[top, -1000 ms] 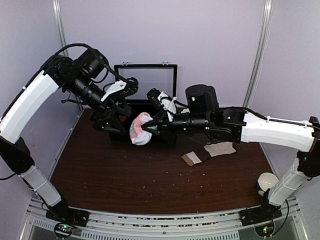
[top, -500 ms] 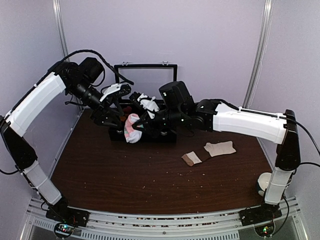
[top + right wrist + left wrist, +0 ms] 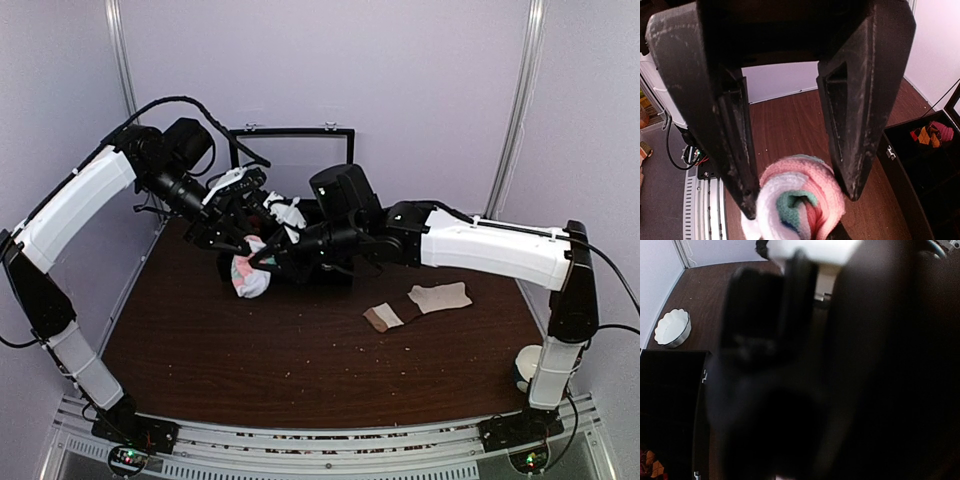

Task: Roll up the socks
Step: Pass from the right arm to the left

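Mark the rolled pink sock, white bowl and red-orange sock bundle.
Rolled pink, mint and white sock (image 3: 812, 177): right wrist view, pink fold.
White scalloped bowl (image 3: 671, 327): left wrist view, bare inside.
Dark red and orange sock bundle (image 3: 925, 135): right wrist view, orange patch.

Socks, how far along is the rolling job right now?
Looks done: the long pink fabric sock with mint and white patches is coiled into a round roll. In hand: the right tool clamps that roll between its fingers. Left: the short cream-beige fabric sock lies flat and unrolled on the brown table.
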Tool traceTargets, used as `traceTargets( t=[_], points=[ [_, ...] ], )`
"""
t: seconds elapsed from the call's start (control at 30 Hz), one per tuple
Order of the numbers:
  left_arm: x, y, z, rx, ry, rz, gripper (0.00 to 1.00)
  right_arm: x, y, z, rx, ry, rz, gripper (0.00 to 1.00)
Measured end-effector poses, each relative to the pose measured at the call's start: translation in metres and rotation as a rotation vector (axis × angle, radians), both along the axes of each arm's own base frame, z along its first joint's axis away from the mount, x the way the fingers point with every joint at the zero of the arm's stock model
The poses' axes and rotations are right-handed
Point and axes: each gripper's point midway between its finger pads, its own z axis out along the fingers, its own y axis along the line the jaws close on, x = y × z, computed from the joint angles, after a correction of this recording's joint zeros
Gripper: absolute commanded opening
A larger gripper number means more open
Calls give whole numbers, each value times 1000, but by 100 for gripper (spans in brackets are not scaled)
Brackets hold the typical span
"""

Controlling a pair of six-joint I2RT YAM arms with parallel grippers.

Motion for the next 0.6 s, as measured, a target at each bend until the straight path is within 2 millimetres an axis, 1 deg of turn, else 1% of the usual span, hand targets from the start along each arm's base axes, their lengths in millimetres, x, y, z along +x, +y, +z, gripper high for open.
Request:
traceTargets(
  t=[0.17,0.23,0.27,0.3,0.37,0.4,0.43,0.53,0.57,0.6],
  points=[
    [-4,-3,3,-22,16,-12,29,-2,3,5,24,5,5,0],
    [-4,-3,2,-22,22,-13,15,-3,3,4,25,13,7,0],
    [-5,-3,1,-22,27,-12,5,-4,4,4,24,18,8,0],
    [-5,-3,1,-22,30,-12,0,-5,3,2,22,23,8,0],
    [-5,-2,-1,-18,32,-12,0,-6,3,-1,17,31,8,1],
    [-5,-2,-1,-15,32,-11,0,-6,4,-2,18,34,8,7],
    [-5,-1,-2,-12,33,-10,0,-6,4,-3,21,35,7,19],
    [-4,-1,-5,0,36,-6,0,-5,5,-6,33,32,2,41],
    [-2,-1,-6,6,35,-4,0,-5,5,-6,36,32,-4,52],
    [-1,-1,-8,10,33,-2,0,-2,5,-6,38,23,-13,90]
  ],
)
